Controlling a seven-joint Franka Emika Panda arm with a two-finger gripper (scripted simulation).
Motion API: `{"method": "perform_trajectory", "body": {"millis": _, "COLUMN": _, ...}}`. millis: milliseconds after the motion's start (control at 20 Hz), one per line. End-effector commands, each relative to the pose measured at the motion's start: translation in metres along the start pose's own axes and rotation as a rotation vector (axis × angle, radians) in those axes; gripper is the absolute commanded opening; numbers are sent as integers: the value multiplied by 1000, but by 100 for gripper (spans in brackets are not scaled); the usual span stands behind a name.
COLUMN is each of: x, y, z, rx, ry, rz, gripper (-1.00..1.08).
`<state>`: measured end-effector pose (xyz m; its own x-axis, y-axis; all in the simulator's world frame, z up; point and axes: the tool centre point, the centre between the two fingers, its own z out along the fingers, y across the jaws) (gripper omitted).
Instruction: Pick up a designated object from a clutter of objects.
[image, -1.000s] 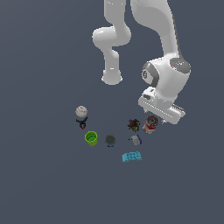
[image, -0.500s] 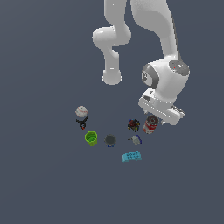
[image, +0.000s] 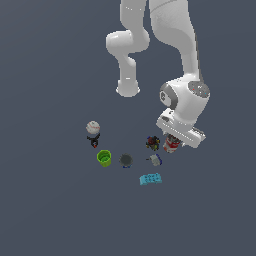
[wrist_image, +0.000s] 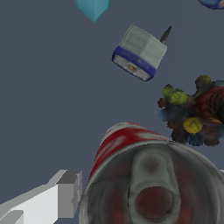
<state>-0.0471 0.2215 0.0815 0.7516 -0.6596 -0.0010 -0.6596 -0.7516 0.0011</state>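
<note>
The red-and-white can (image: 171, 145) stands right of centre in the exterior view, directly under the arm's jaws (image: 172, 144), with the dark multicoloured toy (image: 153, 143) just to its left. In the wrist view the can (wrist_image: 148, 179) fills the lower middle of the frame, its dark top and silver rim facing the camera. One white fingertip (wrist_image: 65, 194) shows at lower left, just beside the can's wall. The other finger is out of frame, so I cannot tell whether the jaws are spread around the can or already pinching it.

The approach looks done: the hand is down at the can and centred over it. What seems left is confirming the grip and lifting it off the table. The can appears to rest on the table, not yet raised.

The other clutter sits apart: a small white-and-blue box (wrist_image: 139, 52), the blue brick (image: 150, 178), the grey round piece (image: 125, 160), the green cup (image: 104, 158) and the white ball (image: 92, 127) further left
</note>
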Motion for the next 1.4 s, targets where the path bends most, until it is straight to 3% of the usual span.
{"method": "perform_trajectory", "body": {"millis": 0, "x": 0, "y": -1, "z": 4, "rx": 1, "ry": 1, "rz": 1, "gripper": 100}}
{"method": "perform_trajectory", "body": {"millis": 50, "x": 0, "y": -1, "z": 4, "rx": 1, "ry": 1, "rz": 1, "gripper": 100}}
{"method": "perform_trajectory", "body": {"millis": 100, "x": 0, "y": -1, "z": 4, "rx": 1, "ry": 1, "rz": 1, "gripper": -100}}
{"method": "perform_trajectory", "body": {"millis": 850, "x": 2, "y": -3, "z": -3, "rx": 3, "ry": 2, "rz": 0, "gripper": -100}}
{"method": "perform_trajectory", "body": {"millis": 1350, "x": 17, "y": -17, "z": -53, "rx": 3, "ry": 1, "rz": 0, "gripper": -100}}
